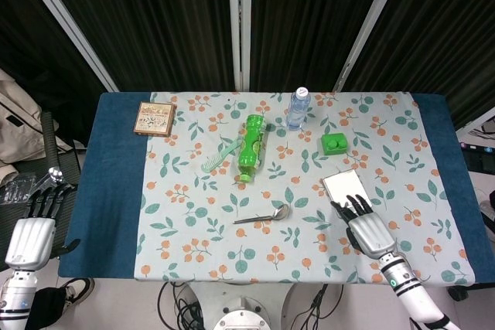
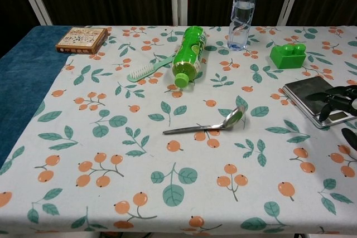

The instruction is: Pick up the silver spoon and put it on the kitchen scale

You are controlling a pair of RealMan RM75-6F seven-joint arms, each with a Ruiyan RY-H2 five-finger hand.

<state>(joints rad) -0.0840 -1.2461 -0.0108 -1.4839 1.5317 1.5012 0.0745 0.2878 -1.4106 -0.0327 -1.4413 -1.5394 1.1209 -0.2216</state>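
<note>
Spoon [image 2: 207, 126] untouched beside kitchen scale [image 2: 312, 97].

kitchen scale [image 1: 345, 187] — near edge under right hand [image 1: 365, 229]

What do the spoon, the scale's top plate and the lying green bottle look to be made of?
Silver spoon: looks like polished metal, its bowl mirror-bright. Kitchen scale: the dark platform reads as brushed metal or perhaps glass, on a pale silver base, likely plastic. Green bottle lying on its side: translucent glossy plastic with a green cap, showing highlights along its body.
</note>
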